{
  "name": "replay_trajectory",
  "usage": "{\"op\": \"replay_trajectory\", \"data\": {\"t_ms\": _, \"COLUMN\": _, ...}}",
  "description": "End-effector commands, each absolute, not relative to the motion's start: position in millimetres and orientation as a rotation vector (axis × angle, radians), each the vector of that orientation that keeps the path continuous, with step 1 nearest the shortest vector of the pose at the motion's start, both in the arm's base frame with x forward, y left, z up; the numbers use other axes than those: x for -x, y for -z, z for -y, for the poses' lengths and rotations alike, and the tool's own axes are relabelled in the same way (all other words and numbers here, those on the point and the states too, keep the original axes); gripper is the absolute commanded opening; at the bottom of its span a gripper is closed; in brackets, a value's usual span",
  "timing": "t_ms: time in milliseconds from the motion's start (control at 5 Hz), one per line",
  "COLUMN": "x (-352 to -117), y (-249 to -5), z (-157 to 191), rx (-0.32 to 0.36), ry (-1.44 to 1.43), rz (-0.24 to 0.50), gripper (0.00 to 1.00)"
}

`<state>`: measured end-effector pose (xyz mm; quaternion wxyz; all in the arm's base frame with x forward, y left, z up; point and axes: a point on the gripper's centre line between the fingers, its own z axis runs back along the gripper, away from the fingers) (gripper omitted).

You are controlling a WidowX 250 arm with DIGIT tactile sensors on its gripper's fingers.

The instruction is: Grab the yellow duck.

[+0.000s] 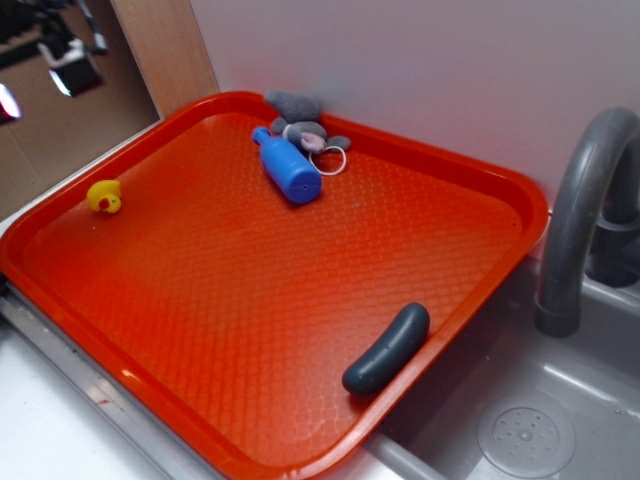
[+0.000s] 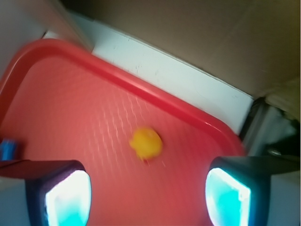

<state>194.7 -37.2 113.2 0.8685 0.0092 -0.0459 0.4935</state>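
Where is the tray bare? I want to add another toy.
The middle of the red tray is bare, between the yellow duck, blue bottle and dark sausage-shaped toy. The far corner is crowded: bottle against grey plush.

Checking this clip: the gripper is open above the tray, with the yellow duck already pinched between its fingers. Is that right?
Not quite. The gripper is open above the tray, but the duck is not pinched. The wrist view shows it lying on the tray beyond the two fingers, touching neither. The exterior view also shows the duck resting free near the tray's left rim.
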Motion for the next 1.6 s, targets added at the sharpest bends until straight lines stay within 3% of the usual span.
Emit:
{"op": "replay_trajectory", "data": {"t_ms": 0, "x": -206, "y": -69, "z": 38, "rx": -0.109, "ry": -0.992, "rz": 0.144, "gripper": 1.00}}
{"op": "replay_trajectory", "data": {"t_ms": 400, "x": -183, "y": -40, "z": 25, "rx": -0.148, "ry": -0.999, "rz": 0.082, "gripper": 1.00}}
{"op": "replay_trajectory", "data": {"t_ms": 600, "x": -190, "y": -36, "z": 31, "rx": -0.147, "ry": -0.960, "rz": 0.130, "gripper": 1.00}}
{"op": "replay_trajectory", "data": {"t_ms": 800, "x": -202, "y": -32, "z": 33, "rx": -0.103, "ry": -0.955, "rz": 0.167, "gripper": 1.00}}
{"op": "replay_trajectory", "data": {"t_ms": 1000, "x": -210, "y": -28, "z": 32, "rx": -0.116, "ry": -0.919, "rz": 0.174, "gripper": 1.00}}
{"op": "replay_trajectory", "data": {"t_ms": 1200, "x": -211, "y": -28, "z": 37, "rx": -0.134, "ry": -0.877, "rz": 0.188, "gripper": 0.00}}
{"op": "replay_trajectory", "data": {"t_ms": 1400, "x": -212, "y": -29, "z": 40, "rx": -0.146, "ry": -0.837, "rz": 0.193, "gripper": 0.00}}
